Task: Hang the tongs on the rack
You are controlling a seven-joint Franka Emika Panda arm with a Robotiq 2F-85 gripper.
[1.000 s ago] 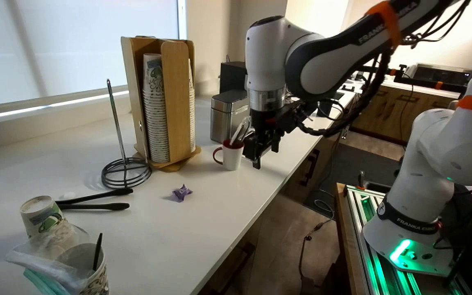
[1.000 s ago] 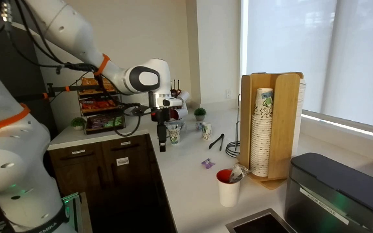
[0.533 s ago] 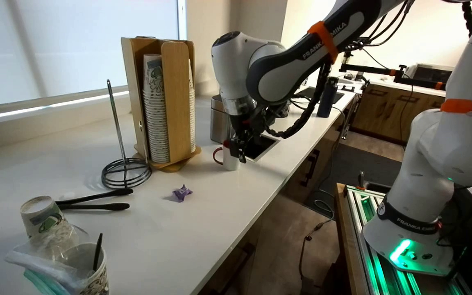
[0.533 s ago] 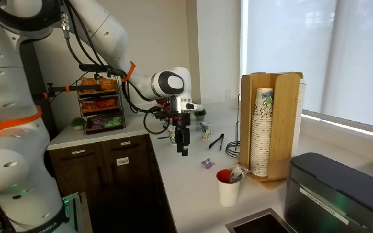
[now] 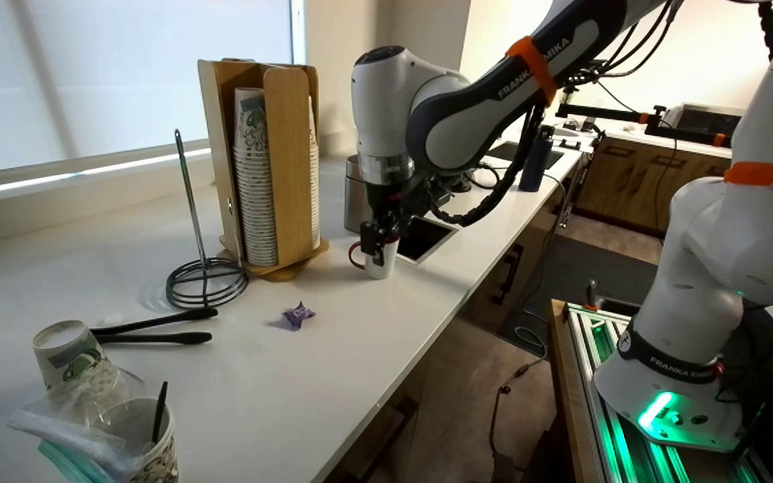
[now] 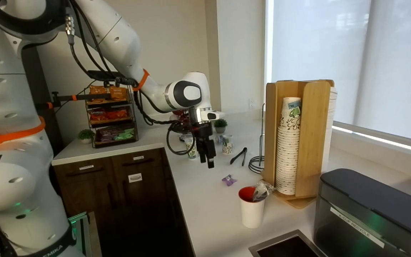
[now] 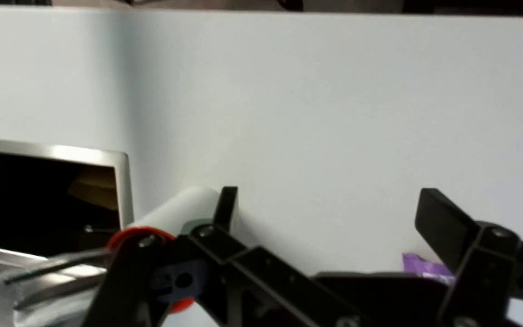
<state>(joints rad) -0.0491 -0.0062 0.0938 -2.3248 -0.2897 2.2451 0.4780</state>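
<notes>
The black tongs lie on the counter with their two arms spread, and also show in an exterior view. Their joined end is hidden behind a paper cup in an exterior view. The rack, a thin rod on a looped wire base, stands upright beside the tongs; it shows partly behind the wooden holder in an exterior view. My gripper is in the air over the counter, apart from both, and shows in an exterior view. In the wrist view my gripper is open and empty; tongs and rack are out of view there.
A white mug with bagged utensils stands near my gripper. A wooden cup holder stands beside the rack. A purple wrapper lies on the counter. Paper cups stand by the tongs. A steel bin stands beyond the mug.
My gripper has moved inward over the counter, leftward in an exterior view and rightward in an exterior view, with its tilt changing slightly. The tongs and rack have not moved.
</notes>
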